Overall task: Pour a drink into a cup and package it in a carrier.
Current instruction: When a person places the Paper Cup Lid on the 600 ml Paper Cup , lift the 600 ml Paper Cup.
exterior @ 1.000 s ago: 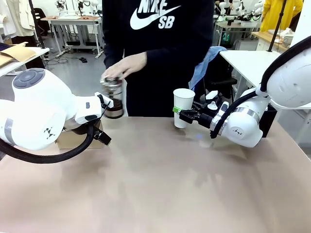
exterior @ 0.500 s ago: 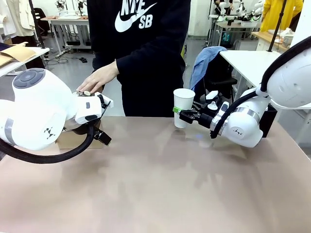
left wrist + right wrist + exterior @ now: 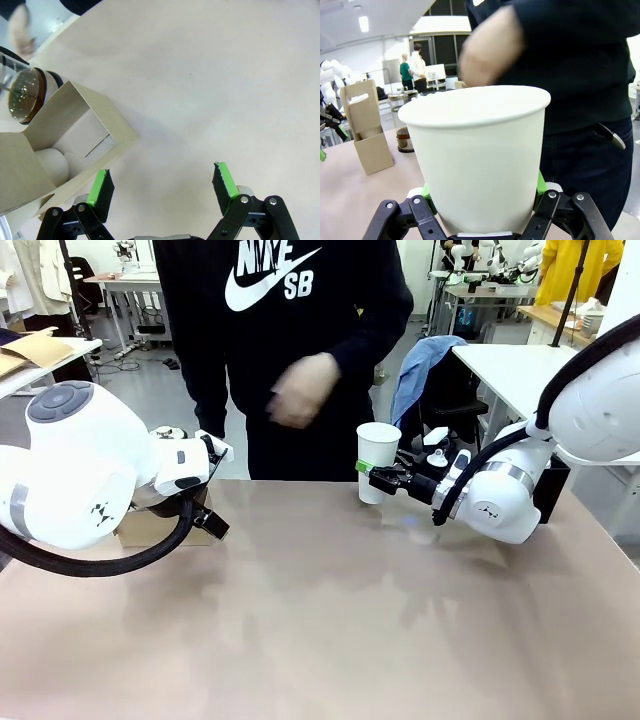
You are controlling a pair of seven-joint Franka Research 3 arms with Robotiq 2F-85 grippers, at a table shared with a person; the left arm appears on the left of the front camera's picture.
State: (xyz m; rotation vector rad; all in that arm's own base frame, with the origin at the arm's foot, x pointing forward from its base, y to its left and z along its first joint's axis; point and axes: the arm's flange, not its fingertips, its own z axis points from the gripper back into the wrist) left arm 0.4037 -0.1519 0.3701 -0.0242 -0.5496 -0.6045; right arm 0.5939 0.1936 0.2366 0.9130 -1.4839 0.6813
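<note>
Right claw (image 3: pixel 366 469) was closed on cup (image 3: pixel 377 455), far side of table (image 3: pixel 320 620). Thin paper, probably crushable: squeeze lightly. Left claw (image 3: pixel 162 182) was wide open, empty, near carrier (image 3: pixel 75 135); pot (image 3: pixel 22 95) just beside.

In the front view the left arm (image 3: pixel 80 470) covers most of the carrier (image 3: pixel 135 529) and pot (image 3: pixel 168 432) near the tabletop's far left edge; just the pot's silver lid peeks over. The person's hand (image 3: pixel 300 390) is a motion blur. In the left wrist view the picture's left edge cuts the pot and the carrier, whose wall half hides a pale cylinder (image 3: pixel 52 162). In the right wrist view the cup (image 3: pixel 480 150) covers the inner parts of the right gripper's fingertips but for green slivers of its pads; only the upper part of the cup's inside can be seen.
</note>
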